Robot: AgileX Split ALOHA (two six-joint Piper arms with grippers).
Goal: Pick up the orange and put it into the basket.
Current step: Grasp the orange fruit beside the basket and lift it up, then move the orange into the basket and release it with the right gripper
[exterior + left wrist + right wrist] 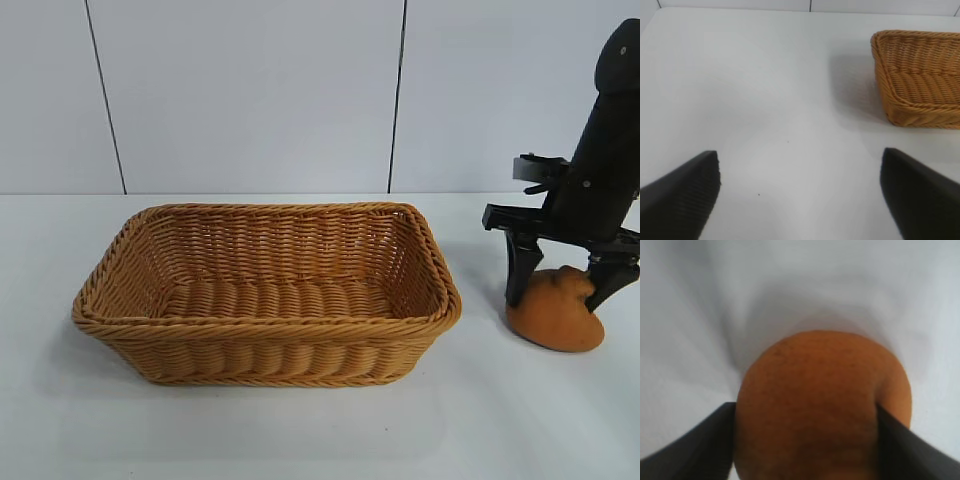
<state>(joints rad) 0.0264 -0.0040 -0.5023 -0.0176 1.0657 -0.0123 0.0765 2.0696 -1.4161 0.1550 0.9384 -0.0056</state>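
Observation:
The orange (555,318), a brownish-orange lump with a knobby top, rests on the white table to the right of the basket (270,326). My right gripper (556,300) stands over it, pointing down, with its black fingers pressed against both sides of the orange's upper part. In the right wrist view the orange (820,400) fills the space between the two fingers (700,445). The wicker basket stands empty at the table's middle. My left gripper (800,157) is open and empty above bare table, with a corner of the basket (920,75) ahead of it.
The white table (300,430) runs to a white panelled wall (250,90) at the back. A small gap of table lies between the basket's right rim and the orange. The left arm is out of the exterior view.

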